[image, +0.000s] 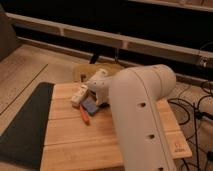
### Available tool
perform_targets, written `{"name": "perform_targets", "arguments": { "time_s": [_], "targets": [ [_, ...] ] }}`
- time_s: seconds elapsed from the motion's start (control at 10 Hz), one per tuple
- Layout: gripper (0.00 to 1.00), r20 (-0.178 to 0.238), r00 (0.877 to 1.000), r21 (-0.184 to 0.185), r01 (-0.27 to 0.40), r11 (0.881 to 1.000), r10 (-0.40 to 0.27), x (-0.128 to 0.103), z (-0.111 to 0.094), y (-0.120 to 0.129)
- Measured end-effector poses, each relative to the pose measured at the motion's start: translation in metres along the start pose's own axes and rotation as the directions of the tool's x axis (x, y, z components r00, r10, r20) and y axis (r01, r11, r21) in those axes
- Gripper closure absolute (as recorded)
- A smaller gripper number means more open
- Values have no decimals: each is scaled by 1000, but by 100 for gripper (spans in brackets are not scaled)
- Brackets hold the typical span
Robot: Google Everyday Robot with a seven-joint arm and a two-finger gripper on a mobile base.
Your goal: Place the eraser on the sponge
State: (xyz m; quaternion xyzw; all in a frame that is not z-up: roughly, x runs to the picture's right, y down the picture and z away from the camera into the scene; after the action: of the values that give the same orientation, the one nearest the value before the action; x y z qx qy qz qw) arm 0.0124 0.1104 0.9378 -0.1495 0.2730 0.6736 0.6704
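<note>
The sponge [78, 94], a small cream-white block, shows just left of my gripper [91, 95], on the wooden table [75, 140]. Whether the gripper holds the eraser I cannot tell. The eraser [91, 105], a flat blue pad, lies on the table directly below the gripper and slightly right of the sponge. My white wrist [99, 84] and thick white arm [142, 120] reach in from the lower right and hide the table's right middle.
An orange pen [84, 114] lies on the table just left of and below the eraser. A tan object [85, 72] sits at the table's back edge behind the wrist. A black mat [25, 125] lies to the left. Cables [197, 115] run at the right.
</note>
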Motion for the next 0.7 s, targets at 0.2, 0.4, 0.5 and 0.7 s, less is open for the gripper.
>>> {"name": "perform_targets", "arguments": {
  "time_s": [0.2,0.4,0.5,0.7],
  "targets": [
    [86,-4,1000,-10,10,1000,-10,7,-2,1],
    [86,-18,1000,-33,18,999,-18,18,-6,3],
    [86,-23,999,-50,24,998,-25,24,-11,7],
    [86,-25,999,-75,41,996,-43,34,-22,12]
  ]
}}
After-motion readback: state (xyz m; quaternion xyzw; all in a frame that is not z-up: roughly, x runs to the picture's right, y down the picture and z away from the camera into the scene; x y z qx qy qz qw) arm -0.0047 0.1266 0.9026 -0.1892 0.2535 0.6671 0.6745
